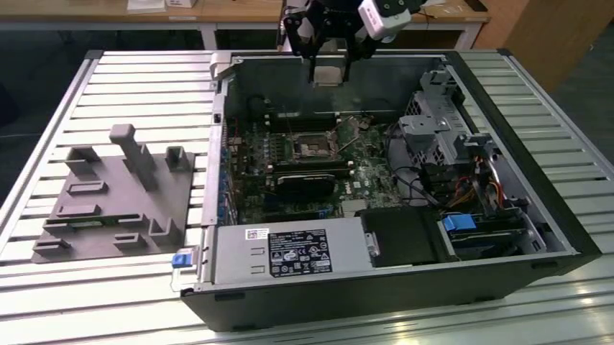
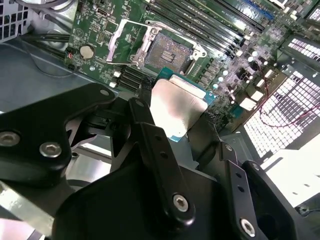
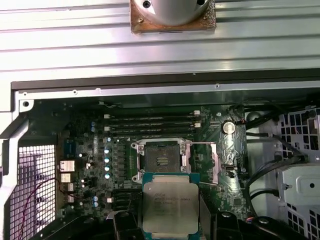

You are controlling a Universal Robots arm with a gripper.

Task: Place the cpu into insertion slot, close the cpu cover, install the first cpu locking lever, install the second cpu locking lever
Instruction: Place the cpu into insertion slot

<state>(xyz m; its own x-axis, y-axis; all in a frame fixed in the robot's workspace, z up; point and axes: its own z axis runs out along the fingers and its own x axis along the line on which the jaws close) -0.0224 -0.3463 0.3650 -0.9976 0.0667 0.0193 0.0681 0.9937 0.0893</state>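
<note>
My gripper (image 1: 328,68) hangs above the far side of the open computer case, shut on the cpu (image 1: 327,77). The chip shows its silver-grey face (image 2: 176,106) between my black fingers (image 2: 150,137), and its printed top (image 3: 170,205) in the first wrist view. Below it on the green board lies the insertion slot (image 1: 313,148), a black-framed square socket (image 3: 160,160) with a dark golden centre (image 2: 169,51) and nothing in it. The cpu cover (image 3: 206,161), a thin silvery frame (image 2: 127,40), is swung open beside the socket. The chip is well above the socket and not touching it.
The case walls (image 1: 223,129) ring the board. Memory slots (image 3: 150,122) run beside the socket, with cables and a drive cage (image 1: 451,136) at the exterior view's right. A power supply (image 1: 287,251) sits at the front. A grey fixture block (image 1: 111,194) lies on the slatted table (image 1: 144,86) at the exterior view's left.
</note>
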